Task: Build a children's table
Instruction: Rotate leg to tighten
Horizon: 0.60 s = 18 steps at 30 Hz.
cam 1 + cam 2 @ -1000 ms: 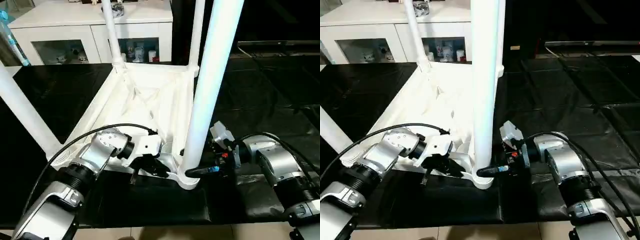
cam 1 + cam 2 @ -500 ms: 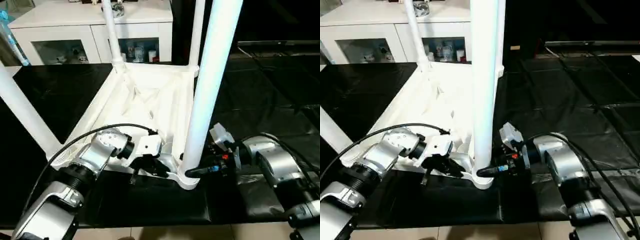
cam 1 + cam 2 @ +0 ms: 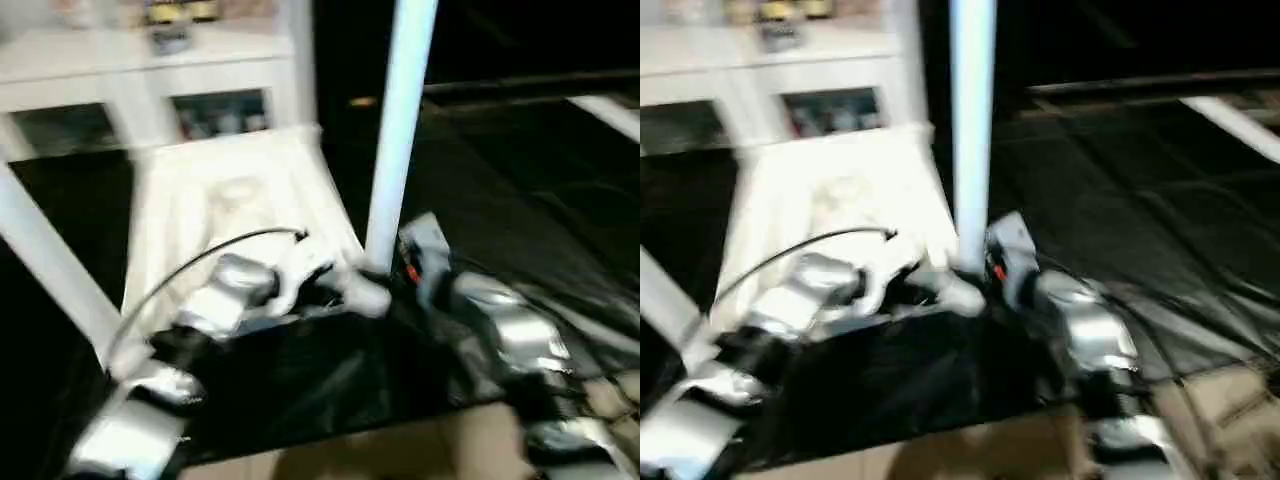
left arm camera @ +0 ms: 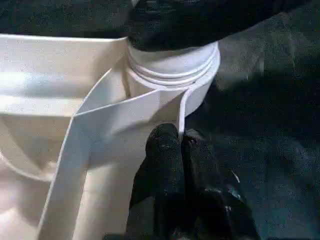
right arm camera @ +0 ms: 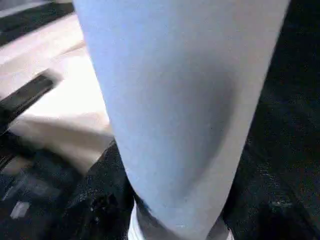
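The children's table (image 3: 235, 200) lies upside down on the black tabletop (image 3: 520, 190), ribbed underside facing up, directly in front of the white cabinet (image 3: 120, 80) with glass doors. One leg (image 3: 398, 130) stands upright in the corner socket (image 4: 172, 70) nearest the robot; a second leg (image 3: 45, 265) rises slanted at the table's opposite near corner.

The left tool (image 4: 175, 150) is fully closed, its two black fingers (image 4: 162, 150) pressed together, with the table's thin outer wall between them. Their tips pinch the wall just beside the corner socket.

The right tool (image 3: 405, 272) sits at the base of the upright leg, on the side away from the left tool. In the right wrist view the leg (image 5: 175, 110) stands very close before the camera. Whether the right tool's fingers clamp the leg or stand apart from it cannot be told.
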{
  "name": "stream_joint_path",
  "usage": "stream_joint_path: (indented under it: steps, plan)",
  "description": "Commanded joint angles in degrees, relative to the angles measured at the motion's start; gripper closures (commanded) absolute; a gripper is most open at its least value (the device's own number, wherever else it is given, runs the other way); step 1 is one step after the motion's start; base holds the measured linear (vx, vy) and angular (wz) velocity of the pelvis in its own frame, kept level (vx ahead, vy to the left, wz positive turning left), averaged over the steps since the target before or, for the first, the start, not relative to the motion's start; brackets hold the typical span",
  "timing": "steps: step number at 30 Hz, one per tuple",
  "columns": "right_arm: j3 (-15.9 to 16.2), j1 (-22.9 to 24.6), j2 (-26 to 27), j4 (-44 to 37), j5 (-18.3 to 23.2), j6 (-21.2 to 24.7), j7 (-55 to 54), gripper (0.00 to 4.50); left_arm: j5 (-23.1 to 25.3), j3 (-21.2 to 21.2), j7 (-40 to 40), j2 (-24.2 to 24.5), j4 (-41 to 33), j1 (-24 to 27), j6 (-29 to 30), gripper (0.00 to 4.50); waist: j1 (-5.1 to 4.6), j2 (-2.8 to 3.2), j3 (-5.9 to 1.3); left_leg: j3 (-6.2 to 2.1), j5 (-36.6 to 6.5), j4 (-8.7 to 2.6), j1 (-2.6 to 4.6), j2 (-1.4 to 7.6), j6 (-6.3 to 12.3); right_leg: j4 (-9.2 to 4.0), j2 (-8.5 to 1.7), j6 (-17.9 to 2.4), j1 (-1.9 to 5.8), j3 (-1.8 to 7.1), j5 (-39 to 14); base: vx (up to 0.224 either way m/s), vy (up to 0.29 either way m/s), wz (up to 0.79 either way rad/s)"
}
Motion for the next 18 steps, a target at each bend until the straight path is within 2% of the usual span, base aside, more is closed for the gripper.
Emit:
stream_joint_path:
  steps: [1,2,3,4,5,7,9,11,13,14,16,18]
  plan:
    - [2.77,-1.08,6.32,4.64,0.60,4.31,-5.41,2.50,-2.65,1.00,5.81,-6.29,-0.54,-3.41,0.33,4.50,-0.90,-0.17,-2.64,-0.44,-26.57,-4.56,0.09,0.02,2.40,-5.56,-2.53,-3.32,2.32,0.04,-32.36,0.000,0.000,0.00]
    - [2.41,-1.47,6.92,5.13,0.41,4.37,-6.82,2.50,-2.50,1.20,6.93,-6.87,-0.34,-3.66,0.49,4.50,-1.14,-0.34,-2.85,-0.41,-25.91,-4.35,0.15,-0.18,2.42,-5.62,-2.72,-3.69,2.37,0.05,-31.76,0.000,0.000,0.00]
    - [1.90,-1.75,7.60,5.44,-0.02,4.59,-8.44,2.50,-1.92,1.26,8.57,-7.55,-0.21,-3.93,0.58,4.50,-1.49,-0.45,-3.05,-0.38,-24.37,-4.49,-0.20,-0.14,2.94,-5.08,-2.88,-4.93,2.63,0.27,-29.16,0.000,0.000,0.00]
    - [1.96,-1.72,7.68,5.33,-0.31,4.70,-8.59,2.50,-1.64,1.16,8.96,-7.65,-0.23,-3.97,0.58,4.50,-1.60,-0.56,-3.12,-0.37,-23.04,-4.78,-0.85,0.00,3.53,-4.56,-2.81,-5.66,2.91,0.40,-27.12,0.000,0.000,0.00]
    - [1.96,-1.72,7.68,5.33,-0.31,4.70,-8.59,2.50,-1.64,1.16,8.96,-7.65,-0.23,-3.97,0.58,4.50,-1.69,-0.67,-3.05,-0.23,-22.68,-4.79,-0.87,0.03,3.80,-4.72,-2.89,-5.85,2.79,0.52,-27.06,0.000,0.000,0.00]
    - [1.58,-1.56,8.02,4.96,-0.47,5.03,-9.21,2.50,-1.24,1.14,9.46,-7.89,-0.29,-4.02,0.82,4.50,-1.70,-0.65,-3.48,-0.10,-18.96,-4.64,-1.25,0.14,4.46,-3.94,-3.26,-7.87,3.04,1.20,-22.78,0.000,0.000,0.00]
    - [-0.21,-1.39,8.44,4.61,0.94,4.74,-9.73,1.95,-0.88,1.20,9.52,-7.52,-0.32,-3.89,0.77,4.50,-1.53,-0.89,-3.68,0.23,-15.11,-4.52,-1.46,0.25,5.40,-3.32,-3.29,-9.86,3.13,1.65,-18.29,0.000,0.000,0.00]
    - [-0.40,-1.14,8.04,4.39,1.15,3.56,-9.15,1.79,-0.61,1.10,9.11,-6.95,-0.29,-3.71,0.26,4.50,-1.30,-1.01,-3.73,0.46,-13.37,-4.33,-1.47,0.22,6.10,-3.08,-3.36,-10.66,3.09,1.80,-17.23,0.000,0.000,0.00]
    - [-0.40,-0.54,7.29,3.74,1.62,2.48,-7.67,1.62,-0.48,0.77,8.25,-6.00,-0.37,-3.37,-0.31,4.50,-0.86,-1.12,-3.71,0.71,-13.03,-4.19,-1.16,0.23,6.55,-3.18,-3.41,-10.86,2.84,1.91,-18.42,0.000,0.000,0.00]
    - [-0.40,0.04,6.71,2.94,2.10,2.13,-6.46,1.54,-0.50,0.43,7.43,-5.26,-0.56,-3.06,-0.63,4.50,-0.78,-1.08,-3.72,0.66,-12.38,-4.17,-1.47,0.24,6.56,-2.98,-3.41,-10.72,3.05,1.91,-18.75,0.000,0.000,0.00]
    - [0.23,1.72,4.45,0.72,2.77,1.39,-2.46,1.37,-0.36,-0.32,4.90,-3.33,-1.02,-2.22,-1.54,4.50,-0.28,-1.08,-3.77,0.72,-11.65,-4.12,-1.41,0.38,6.62,-3.00,-3.46,-10.29,3.03,1.97,-18.63,0.000,0.000,0.00]
    - [0.85,2.51,3.10,-0.18,2.92,0.80,-0.04,1.26,-0.33,-0.71,3.56,-2.48,-1.34,-1.84,-1.45,4.50,0.31,-1.32,-3.93,0.77,-9.10,-3.86,-1.86,0.33,7.01,-2.39,-3.42,-10.71,3.25,2.19,-16.12,0.000,0.000,0.00]
